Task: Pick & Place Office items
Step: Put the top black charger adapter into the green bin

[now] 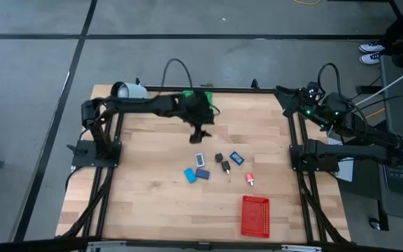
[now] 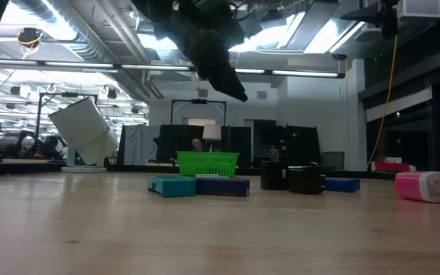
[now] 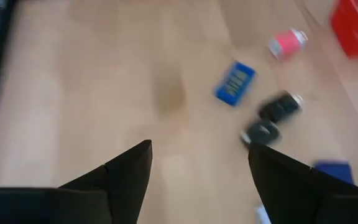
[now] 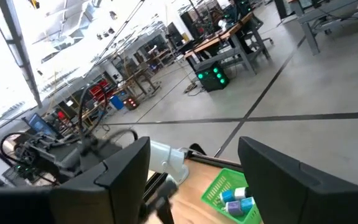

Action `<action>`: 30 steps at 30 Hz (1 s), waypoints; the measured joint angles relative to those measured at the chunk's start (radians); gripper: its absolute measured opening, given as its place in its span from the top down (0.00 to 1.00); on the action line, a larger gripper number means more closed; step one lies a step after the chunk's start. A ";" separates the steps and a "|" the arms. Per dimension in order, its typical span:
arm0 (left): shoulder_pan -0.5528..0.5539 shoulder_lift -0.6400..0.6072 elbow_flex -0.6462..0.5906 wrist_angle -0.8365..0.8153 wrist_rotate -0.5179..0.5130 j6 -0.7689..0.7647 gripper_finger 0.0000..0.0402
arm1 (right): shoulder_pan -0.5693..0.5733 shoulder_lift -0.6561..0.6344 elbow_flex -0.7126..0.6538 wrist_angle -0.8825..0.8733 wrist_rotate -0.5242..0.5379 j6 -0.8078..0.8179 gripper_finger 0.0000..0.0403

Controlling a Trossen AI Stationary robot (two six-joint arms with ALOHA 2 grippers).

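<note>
Blue flat rectangles (image 1: 191,175), unreadably marked, are scattered on the wooden counter (image 1: 145,182) below the wide-jawed left gripper (image 1: 200,134).

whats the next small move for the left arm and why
Probably lower the left pincer toward the nearest loose item, the white-blue piece. Its fingers stand open and empty above bare table, just short of the cluster, and the green tray already holds some items. The right pincer waits at the table's far right corner.
</note>
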 joint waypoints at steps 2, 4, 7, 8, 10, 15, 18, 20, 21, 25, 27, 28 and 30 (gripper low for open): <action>-0.030 0.021 0.003 0.003 -0.001 -0.015 0.33 | 0.000 0.000 0.000 0.000 -0.020 -0.004 0.38; -0.056 0.046 0.005 0.004 -0.007 -0.055 0.32 | 0.000 0.002 0.000 0.000 -0.042 -0.008 0.38; -0.085 0.091 0.002 -0.007 -0.007 -0.150 0.29 | 0.000 0.004 0.000 0.004 -0.075 -0.011 0.38; -0.095 0.103 0.002 -0.005 -0.007 -0.172 0.28 | 0.000 0.004 0.000 0.006 -0.084 -0.011 0.38; -0.117 0.125 0.003 0.014 -0.008 -0.194 0.26 | 0.000 0.004 0.000 0.007 -0.100 -0.014 0.38; -0.184 0.166 0.003 0.060 -0.025 -0.156 0.25 | 0.001 0.005 0.000 0.007 -0.148 -0.015 0.38; -0.214 0.181 0.005 0.086 -0.051 -0.116 0.25 | 0.001 0.005 0.000 0.007 -0.180 -0.015 0.38; -0.225 0.196 0.003 0.089 -0.068 -0.126 0.25 | 0.001 0.005 0.000 0.007 -0.191 -0.016 0.38; -0.228 0.203 0.003 0.090 -0.076 -0.142 0.25 | 0.001 0.005 0.000 0.007 -0.196 -0.016 0.38; -0.230 0.232 0.003 0.092 -0.136 -0.248 0.25 | 0.001 0.005 0.000 0.008 -0.200 -0.016 0.38; -0.225 0.242 0.003 0.096 -0.177 -0.323 0.25 | 0.001 0.005 0.000 0.008 -0.200 -0.016 0.38; -0.221 0.244 0.003 0.107 -0.189 -0.363 0.25 | 0.001 0.005 0.000 0.008 -0.200 -0.016 0.38; -0.211 0.244 0.003 0.120 -0.208 -0.444 0.25 | 0.001 0.005 0.000 0.008 -0.202 -0.016 0.38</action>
